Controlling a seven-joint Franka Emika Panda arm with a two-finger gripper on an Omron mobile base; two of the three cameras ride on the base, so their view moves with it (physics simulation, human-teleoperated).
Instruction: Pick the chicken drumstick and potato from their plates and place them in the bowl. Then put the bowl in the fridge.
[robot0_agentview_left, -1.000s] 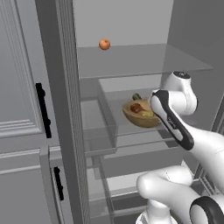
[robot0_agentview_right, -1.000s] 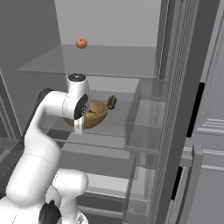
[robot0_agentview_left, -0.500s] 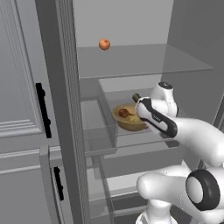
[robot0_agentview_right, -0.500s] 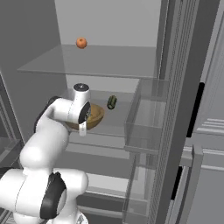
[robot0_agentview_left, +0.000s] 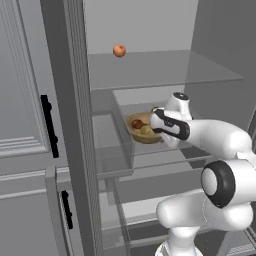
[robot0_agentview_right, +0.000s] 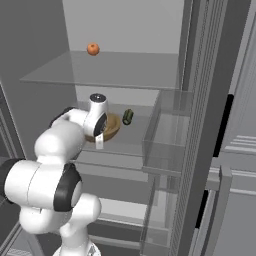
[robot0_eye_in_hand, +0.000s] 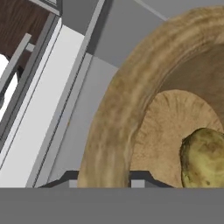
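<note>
Inside bowl (robot0_eye_in_hand: 118, 113): potato (robot0_eye_in_hand: 204, 157), up close

Base views flank the fridge (robot0_agentview_left: 150, 75) — hand view hugs the bowl (robot0_eye_in_hand: 118, 109).

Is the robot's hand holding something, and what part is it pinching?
Yes. The gripper is shut on the wooden bowl, pinching its rim, with the potato inside.

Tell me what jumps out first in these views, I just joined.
The open fridge, with the white arm reaching in to its middle glass shelf. There the end effector is shut on the rim of the wooden bowl holding the potato and chicken drumstick. An orange-red fruit sits on the shelf above.
</note>
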